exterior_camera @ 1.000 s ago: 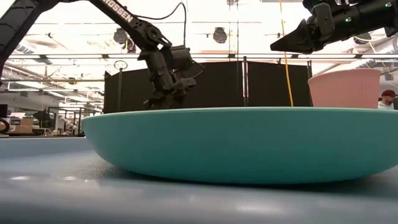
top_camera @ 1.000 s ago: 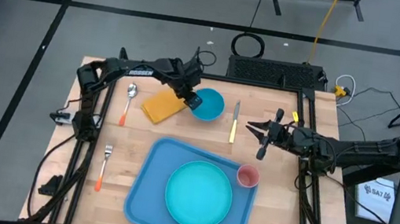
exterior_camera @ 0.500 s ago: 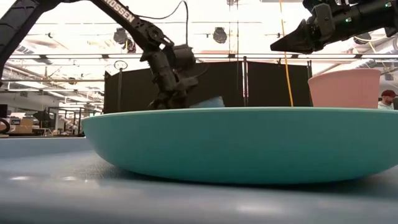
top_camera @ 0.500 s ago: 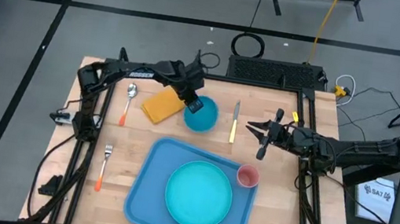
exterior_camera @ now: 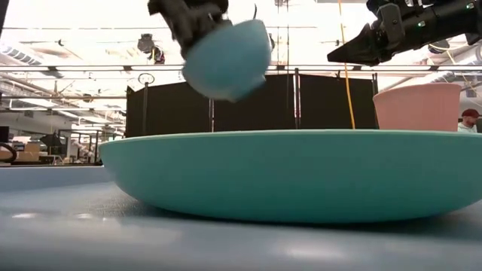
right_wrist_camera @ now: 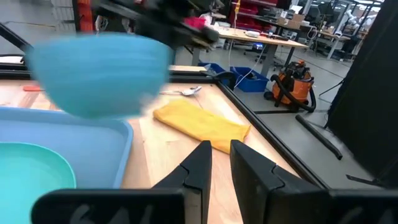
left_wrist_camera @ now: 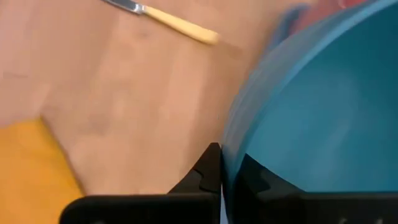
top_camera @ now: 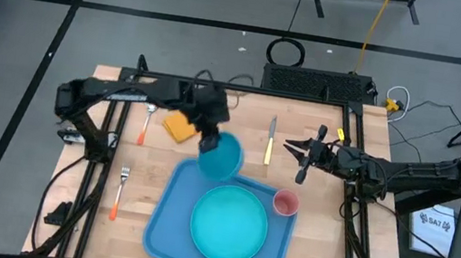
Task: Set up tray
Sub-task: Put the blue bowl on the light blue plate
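Note:
A blue bowl (top_camera: pixel 223 156) hangs tilted in the air over the far left corner of the light-blue tray (top_camera: pixel 166 204), with my left gripper (top_camera: pixel 208 140) shut on it. In the low view the bowl (exterior_camera: pixel 226 54) floats well above the teal plate (exterior_camera: pixel 286 173). That plate (top_camera: pixel 229 225) lies in the tray, and a pink cup (top_camera: pixel 285 202) stands at the tray's far right corner. My right gripper (top_camera: pixel 298 155) hovers at the table's right, level, its fingers a little apart with nothing between them. My left gripper pinches the bowl's rim (left_wrist_camera: pixel 227 144), one finger outside the wall and one inside the hollow. The fingers come slanting down from the table's far left. The bowl is lifted clear of table and tray and hangs tipped, its opening partly turned sideways.
A yellow cloth (top_camera: pixel 178 126) and a spoon (top_camera: pixel 149 117) lie at the far left. A yellow-handled knife (top_camera: pixel 270 142) lies between the two grippers. A fork (top_camera: pixel 120 189) lies left of the tray. Black frame rails run along the table's left and right sides.
My left gripper has taken hold of the bowl by its rim at the far side, lifted it off the table and carried it up and toward the near edge, over the tray's far corner. The bowl has tipped as it rose.

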Robot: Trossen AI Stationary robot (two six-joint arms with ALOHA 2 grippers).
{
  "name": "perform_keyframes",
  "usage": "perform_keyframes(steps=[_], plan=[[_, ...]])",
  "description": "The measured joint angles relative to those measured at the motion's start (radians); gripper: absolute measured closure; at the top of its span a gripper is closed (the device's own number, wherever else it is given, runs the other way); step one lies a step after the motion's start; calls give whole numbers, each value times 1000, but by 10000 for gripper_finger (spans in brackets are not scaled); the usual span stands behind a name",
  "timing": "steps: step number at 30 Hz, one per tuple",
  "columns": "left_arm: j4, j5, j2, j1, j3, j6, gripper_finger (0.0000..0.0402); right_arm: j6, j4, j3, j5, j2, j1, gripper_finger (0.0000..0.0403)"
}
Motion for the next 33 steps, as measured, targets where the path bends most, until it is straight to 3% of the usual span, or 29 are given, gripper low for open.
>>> perform_keyframes(steps=[5, 11, 21, 33], plan=[[-49, -20, -33, -181, 0, -73, 394, 0, 5, 0, 0, 0, 0, 353], [-1, -50, 28, -321, 0, -156, 394, 13, 8, 0, 0, 0, 0, 353], [57, 13, 226, -348, 0, -205, 394, 27, 12, 0, 0, 0, 0, 353], [72, 9, 240, -351, 1, -288, 394, 26, 25, 0, 0, 0, 0, 353]])
